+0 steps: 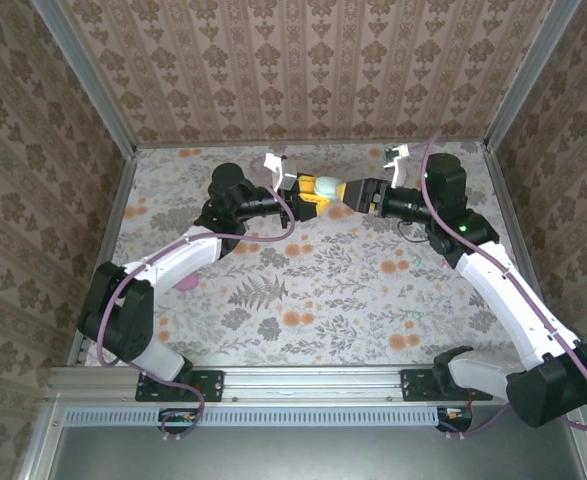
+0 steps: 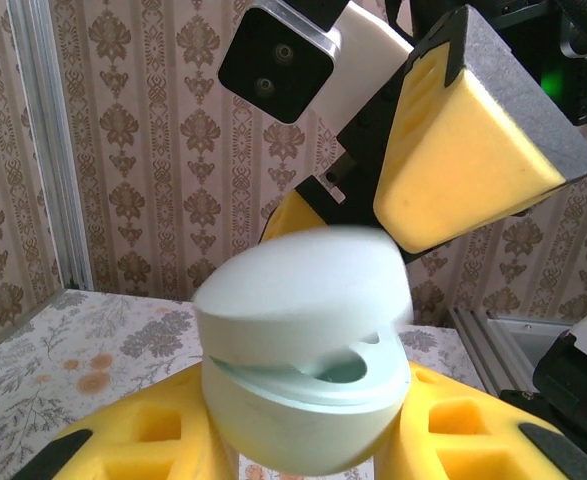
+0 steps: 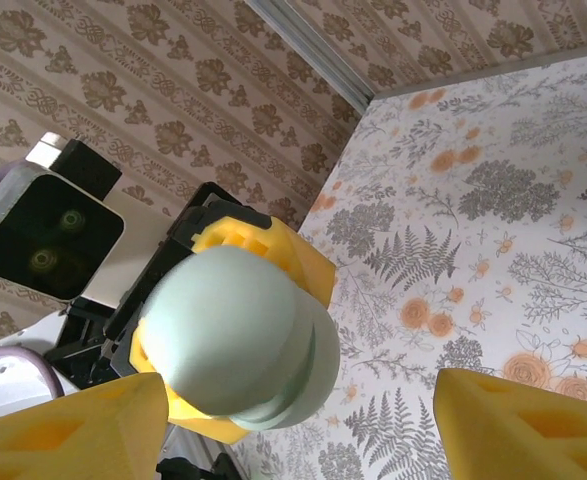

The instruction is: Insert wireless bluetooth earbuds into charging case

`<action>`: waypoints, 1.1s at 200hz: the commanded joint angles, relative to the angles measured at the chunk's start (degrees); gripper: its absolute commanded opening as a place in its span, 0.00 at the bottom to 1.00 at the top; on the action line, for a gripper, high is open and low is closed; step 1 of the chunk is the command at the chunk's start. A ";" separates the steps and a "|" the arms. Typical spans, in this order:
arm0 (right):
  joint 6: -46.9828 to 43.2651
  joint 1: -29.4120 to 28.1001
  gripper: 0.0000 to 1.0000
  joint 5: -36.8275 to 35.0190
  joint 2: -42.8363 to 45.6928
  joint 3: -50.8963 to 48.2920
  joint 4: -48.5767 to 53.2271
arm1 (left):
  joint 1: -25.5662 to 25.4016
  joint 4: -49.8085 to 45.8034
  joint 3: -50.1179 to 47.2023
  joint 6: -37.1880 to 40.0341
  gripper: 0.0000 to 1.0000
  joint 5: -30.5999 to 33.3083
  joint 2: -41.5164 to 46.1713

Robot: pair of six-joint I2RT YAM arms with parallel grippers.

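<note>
Currently the case (image 1: 327, 186) is held in mid-air above the far middle of the desk (image 1: 303, 300), pinched at its base by the left hand (image 1: 311, 192). Those yellow pads are pressed against both sides of the lower half. The lid (image 2: 298, 285) is seen ajar in the left wrist view, with a gap open over the inner well. Whether an earbud is already seated inside cannot be told.

The right hand (image 1: 358, 192) is spread, nothing gripped, and is pointed at the case from the opposite side. In the right wrist view the case is seen dead ahead, between the two spread pads and apart from both. One pad (image 2: 463, 150) is seen just above and beyond the lid from the left wrist.

Key relation: the base-to-lid axis is judged to run roughly along the line between the two hands, with the lid end turned toward the right hand. The right hand is therefore the free one and the nearer to the lid, so the lid work is judged to be its job while the base is kept clamped.

Risk: a push on the lid off-axis could twist the rounded case in the foam pads.

A small pink thing (image 1: 186, 285) is lying on the desk beside the left forearm. It is too small to be identified.
</note>
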State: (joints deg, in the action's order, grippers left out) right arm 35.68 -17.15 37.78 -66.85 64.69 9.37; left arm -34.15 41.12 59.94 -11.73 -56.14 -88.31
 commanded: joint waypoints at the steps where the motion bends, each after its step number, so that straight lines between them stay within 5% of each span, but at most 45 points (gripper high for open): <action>1: 0.83 0.40 0.73 1.88 1.11 1.80 -1.43 | -0.22 0.87 -0.10 1.38 0.28 -1.12 1.74; 220: -7.56 -0.54 0.73 3.00 -2.17 2.54 3.86 | 0.69 6.12 -0.48 -3.36 0.28 -1.51 0.59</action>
State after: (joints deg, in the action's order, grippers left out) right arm 29.69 -17.30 40.93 -68.34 64.95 12.45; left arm -33.34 45.19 59.13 -14.00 -56.34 -88.23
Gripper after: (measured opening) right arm 0.731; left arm 0.322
